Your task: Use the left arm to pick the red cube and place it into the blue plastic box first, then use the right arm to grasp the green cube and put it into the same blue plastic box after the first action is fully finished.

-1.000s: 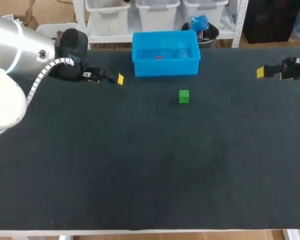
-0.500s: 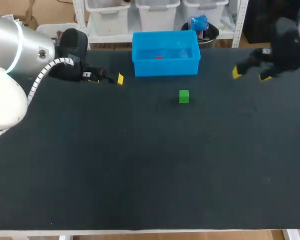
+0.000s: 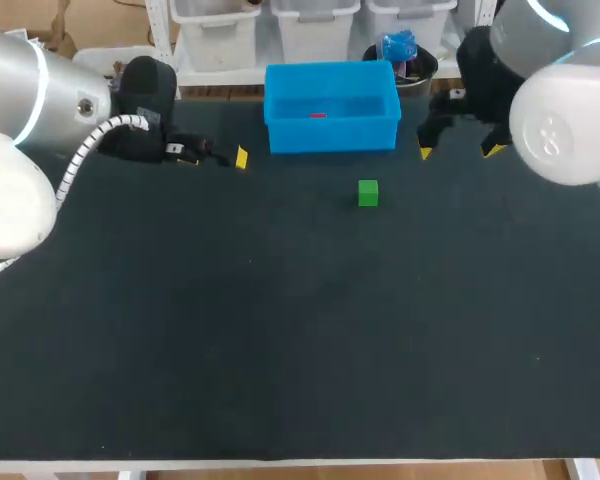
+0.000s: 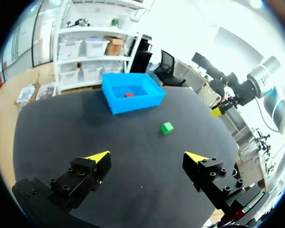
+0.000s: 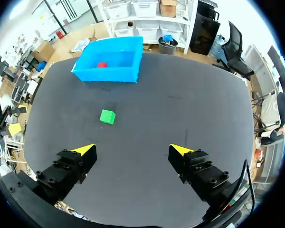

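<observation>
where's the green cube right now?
Head view: the green cube sits on the black table, slightly right of centre. It is just in front of the blue plastic box, nearer its right end, not touching it.

My left arm (image 3: 20,80) and right arm (image 3: 565,120) are silver with white joints; a ribbed white cable (image 3: 85,155) trails the left. My left hand (image 4: 147,157) and right hand (image 5: 131,150) are black, screw-studded, yellow-tipped.

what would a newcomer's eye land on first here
The blue plastic box at the far edge of the table stands out, red cube already inside. The green cube sits alone on the dark table in front of it, and the open right end effector hangs beside the box.
</observation>
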Tool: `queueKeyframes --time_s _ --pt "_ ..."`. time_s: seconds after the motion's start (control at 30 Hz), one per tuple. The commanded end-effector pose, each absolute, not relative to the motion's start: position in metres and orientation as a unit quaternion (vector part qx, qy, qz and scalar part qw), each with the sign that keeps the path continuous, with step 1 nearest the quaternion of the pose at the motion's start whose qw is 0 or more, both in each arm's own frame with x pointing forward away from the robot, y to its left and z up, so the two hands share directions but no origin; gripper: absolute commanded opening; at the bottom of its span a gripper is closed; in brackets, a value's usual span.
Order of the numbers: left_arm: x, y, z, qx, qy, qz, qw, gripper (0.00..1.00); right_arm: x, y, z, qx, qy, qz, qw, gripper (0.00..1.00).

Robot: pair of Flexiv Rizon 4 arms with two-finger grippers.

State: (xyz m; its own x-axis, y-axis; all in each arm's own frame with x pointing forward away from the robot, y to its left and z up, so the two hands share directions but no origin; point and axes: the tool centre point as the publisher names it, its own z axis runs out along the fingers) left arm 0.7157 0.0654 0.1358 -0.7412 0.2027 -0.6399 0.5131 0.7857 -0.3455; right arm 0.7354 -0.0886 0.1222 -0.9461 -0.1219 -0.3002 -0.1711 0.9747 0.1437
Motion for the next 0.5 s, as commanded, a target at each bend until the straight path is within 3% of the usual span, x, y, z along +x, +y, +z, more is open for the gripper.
queueKeyframes --time_s 0.03,0.5 --pt "0.7157 0.0678 0.1347 0.202 0.894 -0.264 0.301 1.00 0.7342 -0.0874 0.1226 -0.072 0.983 0.075 0.149 1.00" --pt "0.7157 0.0678 0.1347 0.202 0.894 -0.264 0.301 1.00 0.7372 -0.0836 0.1214 -0.080 0.985 0.062 0.139 1.00"
